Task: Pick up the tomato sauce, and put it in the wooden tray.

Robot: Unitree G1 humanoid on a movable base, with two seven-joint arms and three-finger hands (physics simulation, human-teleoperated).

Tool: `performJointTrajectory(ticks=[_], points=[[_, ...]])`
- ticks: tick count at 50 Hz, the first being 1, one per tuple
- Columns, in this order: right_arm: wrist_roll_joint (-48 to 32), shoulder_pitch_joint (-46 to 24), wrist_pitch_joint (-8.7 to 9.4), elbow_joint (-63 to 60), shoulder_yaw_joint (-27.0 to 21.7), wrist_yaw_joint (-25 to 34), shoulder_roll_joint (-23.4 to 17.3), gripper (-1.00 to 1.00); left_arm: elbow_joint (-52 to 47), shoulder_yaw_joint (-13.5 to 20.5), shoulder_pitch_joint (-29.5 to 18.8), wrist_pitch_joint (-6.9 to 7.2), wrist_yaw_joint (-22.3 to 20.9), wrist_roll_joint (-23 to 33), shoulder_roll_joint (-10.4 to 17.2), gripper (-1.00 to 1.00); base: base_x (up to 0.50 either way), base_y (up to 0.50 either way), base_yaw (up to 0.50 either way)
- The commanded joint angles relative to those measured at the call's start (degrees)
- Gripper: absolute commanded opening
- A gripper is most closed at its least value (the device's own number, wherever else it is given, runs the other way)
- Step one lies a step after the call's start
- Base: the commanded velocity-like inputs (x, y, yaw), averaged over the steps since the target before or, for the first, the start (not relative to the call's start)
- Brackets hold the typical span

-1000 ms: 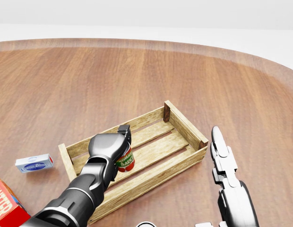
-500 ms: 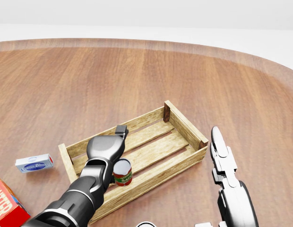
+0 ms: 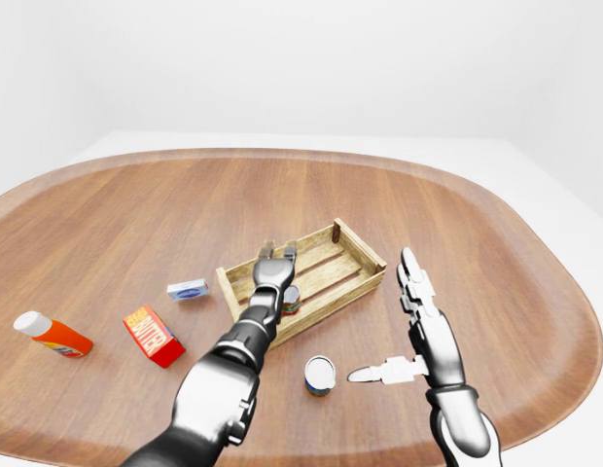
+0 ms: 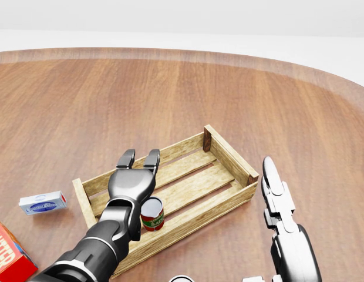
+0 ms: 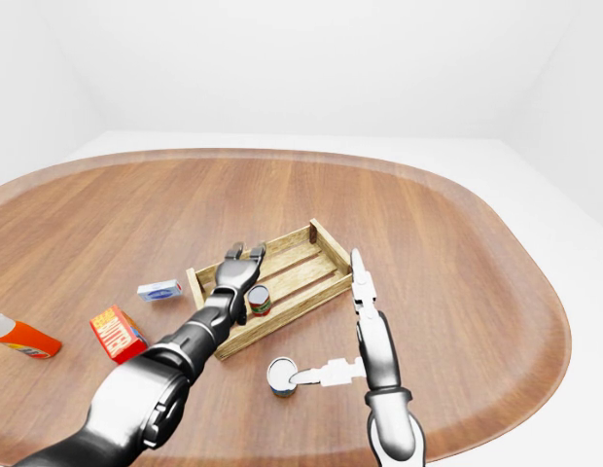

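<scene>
The tomato sauce (image 4: 152,214), a small red can with a green label band, stands upright on the slats inside the wooden tray (image 4: 231,155), near its left end. My left hand (image 4: 139,156) hovers just above and behind the can. Its fingers (image 4: 126,159) are spread open and point toward the top of the head view, with nothing in them. My right hand (image 3: 379,314) is open to the right of the tray, fingers stretched straight and thumb out to the left, clear of the tray wall.
A silver can (image 3: 319,375) stands below the tray, close to my right thumb. Left of the tray lie a blue-and-white box (image 4: 43,202), a red carton (image 3: 153,335) and an orange bottle with a white cap (image 3: 51,334). The round wooden table's rim (image 3: 535,243) curves around everything.
The left hand let go of the tomato sauce, which now stands in the tray, then spread its fingers open. The right hand has not moved.
</scene>
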Motion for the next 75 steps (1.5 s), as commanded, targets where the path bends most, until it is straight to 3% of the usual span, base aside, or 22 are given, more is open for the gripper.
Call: performJointTrajectory(ticks=[1, 7, 12, 18, 21, 27, 38, 43, 44, 46, 48, 49, 53, 55, 58, 61, 66, 75], points=[[0.0, 0.0, 0.00, 0.0, -0.1, 0.1, 0.1, 1.00, 0.0, -0.3, 0.3, 0.00, 0.4, 0.7, -0.1, 1.00, 0.20, -0.03, 0.00], [0.2, 0.1, 0.00, -0.1, -0.3, 0.2, 0.1, 1.00, -0.6, -1.6, 0.7, 0.00, 0.2, 1.6, -0.2, 1.00, 0.20, -0.03, 0.00], [-0.2, 0.1, 0.00, 0.0, -0.1, 0.1, 0.2, 1.00, -2.8, -2.9, -0.2, 0.00, 4.2, 1.3, 0.7, 1.00, 0.20, -0.03, 0.00], [-0.4, 0.0, 0.00, 0.1, 0.3, -0.2, 0.1, 1.00, -11.9, -4.9, 2.5, 0.00, 3.3, 1.0, 1.9, 1.00, 0.20, -0.03, 0.00], [-0.5, 0.2, 0.00, -0.1, 0.4, -0.3, -0.1, 1.00, -24.0, -6.6, 8.7, 0.00, -1.5, 3.9, 2.5, 1.00, 0.19, -0.03, 0.00], [-0.2, 0.1, 0.00, 0.1, 0.2, -0.3, -0.1, 1.00, -43.6, -6.6, 19.1, 0.00, -10.2, 9.4, 3.2, 1.00, 0.20, -0.02, 0.00], [-0.4, 0.2, 0.00, 0.1, 0.3, -0.3, -0.1, 1.00, -62.0, -5.7, 29.1, 0.00, -16.9, 15.5, 3.5, 1.00, 0.19, -0.02, 0.00], [-0.2, 0.1, 0.00, 0.1, 0.1, -0.2, -0.1, 1.00, -79.8, -4.9, 37.6, 0.00, -20.2, 15.5, 4.7, 1.00, 0.19, -0.02, 0.00], [-0.2, 0.1, 0.00, 0.0, 0.1, -0.1, -0.1, 1.00, -82.7, -4.6, 39.1, -0.16, -20.6, 15.1, 5.0, 1.00, 0.19, -0.02, 0.00], [-0.2, 0.2, 0.00, -0.1, 0.1, -0.1, -0.1, 1.00, -88.3, -4.0, 42.2, -2.02, -21.7, 13.8, 5.6, 1.00, 0.20, -0.03, 0.00], [-0.4, 0.0, 0.00, 0.2, 0.2, -0.2, 0.0, 1.00, -98.4, -2.1, 47.6, -5.31, -22.9, 9.6, 7.0, 1.00, 0.19, -0.03, 0.00], [-0.4, 0.0, 0.00, 0.2, 0.3, -0.2, 0.0, 1.00, -98.7, -1.9, 47.7, -5.62, -23.0, 9.6, 6.8, 1.00, 0.19, -0.03, 0.00], [-0.8, -0.2, 0.00, 0.3, 0.5, -0.4, 0.0, 1.00, -109.0, 2.2, 52.8, -9.16, -23.9, 3.3, 7.6, 1.00, 0.19, -0.02, 0.00], [-0.7, -0.2, 0.00, 0.3, 0.6, -0.4, -0.1, 1.00, -110.2, 3.2, 53.5, -10.00, -23.9, 2.4, 7.4, 1.00, 0.19, -0.03, 0.00], [-0.6, -0.2, 0.00, 0.2, 0.5, -0.5, -0.1, 1.00, -112.7, 5.2, 58.8, -10.00, -21.1, -2.2, 7.9, 1.00, 0.19, -0.03, 0.00], [-0.8, -0.1, 0.00, 0.2, 0.7, -0.6, -0.1, 1.00, -112.5, 6.7, 61.6, -10.00, -18.9, -2.5, 7.6, 1.00, 0.20, -0.02, 0.00], [-0.8, -0.2, 0.00, 0.2, 0.7, -0.6, -0.2, 1.00, -115.9, 9.7, 67.5, -10.00, -19.0, -8.3, 7.7, 1.00, 0.19, -0.02, 0.00], [-0.9, 0.1, 0.00, 0.0, 0.9, -0.8, -0.3, 1.00, -116.7, 15.5, 75.8, -10.00, -13.6, -9.7, 3.7, 1.00, 0.19, -0.02, 0.00]])
